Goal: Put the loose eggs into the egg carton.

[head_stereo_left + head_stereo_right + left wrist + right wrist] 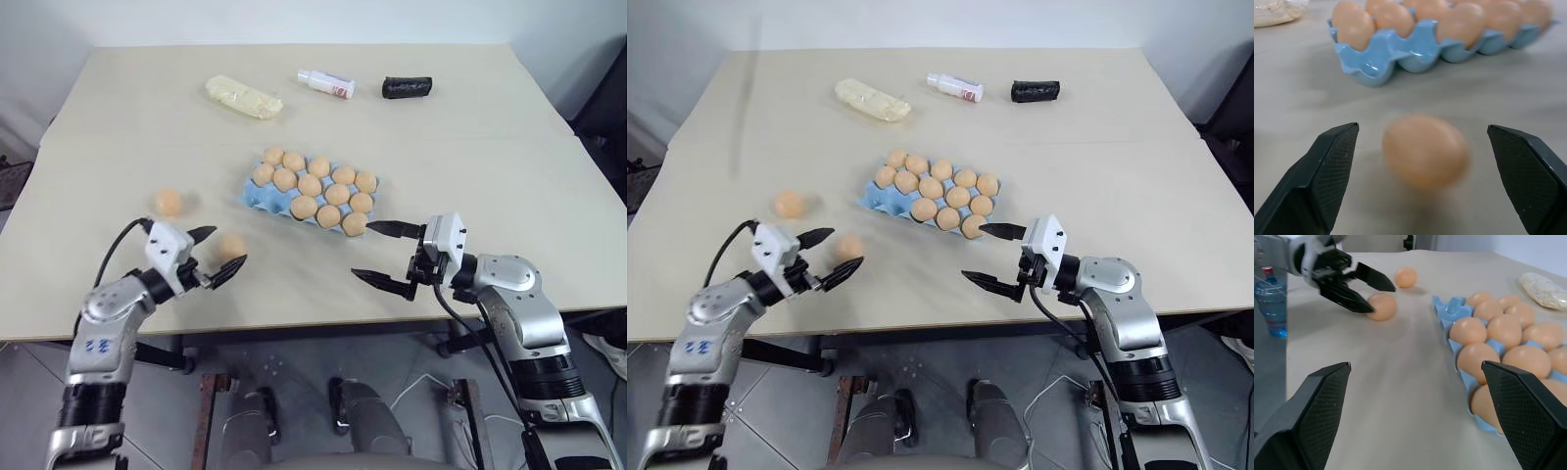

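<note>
While left claw [217,252] gapes, egg [231,244] sits near table edge [294,323]

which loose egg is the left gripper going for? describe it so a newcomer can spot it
Start at the blue egg carton mid-table, then look toward the robot's left. Two loose eggs lie there; it is the nearer egg, between the open left gripper fingers, not the farther egg.

Both arms are showing rounded, glossy silver-grey metal shells with black ribbed bands lower down. A white boxy housing is sitting at each wrist, carrying the left claw [217,251] and right claw [384,252], each with two tapered black fingers with cross-hatched pads. Thin black cables are looping beside both forearms.
</note>
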Robot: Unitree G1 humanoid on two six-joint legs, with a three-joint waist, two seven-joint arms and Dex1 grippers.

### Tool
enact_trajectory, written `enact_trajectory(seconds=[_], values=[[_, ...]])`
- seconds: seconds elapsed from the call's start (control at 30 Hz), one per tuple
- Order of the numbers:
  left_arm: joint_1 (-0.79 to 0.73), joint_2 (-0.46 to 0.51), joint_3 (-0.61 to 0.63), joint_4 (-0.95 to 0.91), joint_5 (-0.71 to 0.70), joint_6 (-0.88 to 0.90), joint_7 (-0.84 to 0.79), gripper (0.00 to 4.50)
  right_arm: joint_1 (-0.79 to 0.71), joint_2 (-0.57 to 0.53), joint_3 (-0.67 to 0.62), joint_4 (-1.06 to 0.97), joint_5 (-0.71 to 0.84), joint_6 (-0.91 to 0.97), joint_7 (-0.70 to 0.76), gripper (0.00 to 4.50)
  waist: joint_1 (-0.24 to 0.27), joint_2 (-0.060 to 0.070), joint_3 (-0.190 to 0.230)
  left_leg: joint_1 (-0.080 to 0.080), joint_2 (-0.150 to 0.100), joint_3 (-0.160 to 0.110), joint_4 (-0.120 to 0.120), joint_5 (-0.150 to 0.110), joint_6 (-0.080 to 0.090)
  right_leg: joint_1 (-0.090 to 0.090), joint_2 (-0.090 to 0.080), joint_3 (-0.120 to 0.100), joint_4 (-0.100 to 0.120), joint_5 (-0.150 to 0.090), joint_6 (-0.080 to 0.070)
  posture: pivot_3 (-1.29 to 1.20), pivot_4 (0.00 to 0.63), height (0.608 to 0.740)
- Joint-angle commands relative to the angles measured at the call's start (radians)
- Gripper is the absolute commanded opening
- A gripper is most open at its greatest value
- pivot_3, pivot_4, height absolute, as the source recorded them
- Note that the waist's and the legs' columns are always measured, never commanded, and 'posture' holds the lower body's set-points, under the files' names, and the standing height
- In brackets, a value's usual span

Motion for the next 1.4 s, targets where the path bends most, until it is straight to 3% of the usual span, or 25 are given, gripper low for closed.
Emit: enact_trajectory(seconds=[0.03, 0.1, 0.23, 0.3, 0.47, 0.73, 0.9, 1.07, 1.17, 1.4], values=[[-0.014, -0.010, -0.017, 0.035, 0.036, -0.032, 0.026, 4.30, 0.006, -0.002, -0.023, -0.045, 0.004, -0.012, -0.030, 4.50, -0.002, 0.000, 0.000, 0.000, 0.000, 0.000, 0.000, 0.000, 0.000, 0.000, 0.001, 0.000, 0.000, 0.000, 0.000, 0.00, 0.150, 0.740], [-0.016, -0.015, -0.026, 0.046, 0.036, -0.044, 0.017, 3.91, 0.014, -0.001, -0.023, -0.052, 0.005, -0.014, -0.042, 4.50, -0.001, 0.000, 0.000, 0.000, 0.000, 0.000, 0.000, 0.000, -0.001, -0.001, 0.002, -0.001, 0.002, -0.001, -0.001, 0.00, 0.150, 0.740], [-0.023, -0.016, -0.031, 0.044, 0.031, -0.054, 0.007, 2.59, 0.027, -0.006, -0.028, -0.058, 0.005, -0.018, -0.062, 4.50, 0.001, 0.000, 0.000, 0.000, 0.000, -0.001, 0.003, 0.000, -0.002, -0.002, 0.002, -0.002, 0.005, -0.001, -0.002, 0.00, 0.150, 0.740], [-0.042, -0.027, -0.031, 0.027, 0.005, -0.043, -0.006, 2.25, 0.030, -0.010, -0.034, -0.058, 0.005, -0.019, -0.071, 4.50, 0.001, 0.000, 0.000, 0.000, 0.001, -0.001, 0.006, 0.000, -0.002, -0.001, 0.002, -0.003, 0.006, -0.001, -0.001, 0.00, 0.150, 0.740], [-0.179, -0.078, -0.079, 0.084, 0.000, -0.040, -0.049, 2.21, 0.022, -0.013, -0.040, -0.053, 0.007, -0.013, -0.089, 4.50, 0.013, 0.000, 0.000, 0.000, 0.000, -0.001, 0.011, 0.000, 0.001, 0.003, -0.001, -0.005, 0.005, -0.003, -0.004, 0.00, 0.150, 0.740], [-0.533, -0.189, -0.121, 0.535, 0.089, -0.179, -0.006, 2.21, 0.009, -0.006, -0.029, -0.054, 0.001, -0.016, -0.109, 4.50, 0.027, 0.000, 0.000, 0.000, -0.002, -0.001, 0.015, -0.002, 0.008, 0.011, -0.002, -0.005, -0.006, -0.002, -0.004, 0.00, 0.150, 0.740], [-0.657, -0.240, -0.114, 0.773, 0.122, -0.278, 0.027, 2.21, 0.024, -0.001, -0.026, -0.097, 0.003, -0.002, -0.141, 4.50, 0.030, 0.000, 0.000, 0.000, -0.004, -0.002, 0.015, -0.005, 0.007, 0.009, 0.000, -0.007, -0.004, 0.005, 0.009, 0.00, 0.150, 0.740], [-0.686, -0.256, -0.107, 0.862, 0.135, -0.340, 0.030, 3.67, 0.044, -0.006, -0.037, -0.127, 0.007, 0.004, -0.166, 4.50, 0.036, 0.000, 0.000, -0.001, -0.003, -0.003, 0.014, -0.006, 0.006, 0.008, 0.002, -0.009, -0.003, 0.002, 0.006, 0.00, 0.150, 0.740], [-0.655, -0.242, -0.088, 0.803, 0.112, -0.357, -0.008, 4.47, 0.056, -0.010, -0.041, -0.145, 0.012, 0.011, -0.174, 4.50, 0.043, 0.000, 0.000, -0.001, -0.002, -0.003, 0.015, -0.006, 0.005, 0.008, 0.003, -0.009, -0.002, 0.002, 0.006, 0.00, 0.150, 0.740], [-0.411, -0.110, -0.025, 0.425, 0.024, -0.278, -0.101, 4.47, 0.073, -0.006, -0.039, -0.135, 0.015, 0.003, -0.169, 4.50, 0.040, 0.000, 0.000, 0.000, -0.001, -0.003, 0.015, -0.007, 0.004, 0.008, 0.003, -0.008, 0.000, 0.001, 0.004, 0.00, 0.150, 0.740]])
